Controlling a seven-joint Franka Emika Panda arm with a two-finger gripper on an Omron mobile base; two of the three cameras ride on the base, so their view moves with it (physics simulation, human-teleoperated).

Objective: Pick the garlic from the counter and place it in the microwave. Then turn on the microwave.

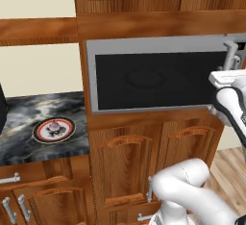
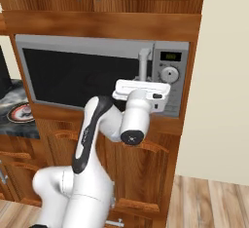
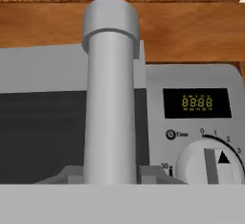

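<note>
We see the microwave (image 2: 97, 76) with its door shut; our gripper (image 2: 144, 78) is clamped on its bar handle (image 3: 110, 98); the garlic (image 1: 54, 125) sits on a red-rimmed plate (image 1: 67, 133) on the counter (image 1: 29, 108), at nine o'clock of the microwave.

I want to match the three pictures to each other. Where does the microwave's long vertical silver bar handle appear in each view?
Left base view: long vertical silver bar handle at the far right edge, partly behind the white arm.
Right base view: handle right of centre, above the arm's wrist.
Hand view: handle fills the centre-left, very close.
Shared landmark: the silver-framed microwave's black glass door.
</note>
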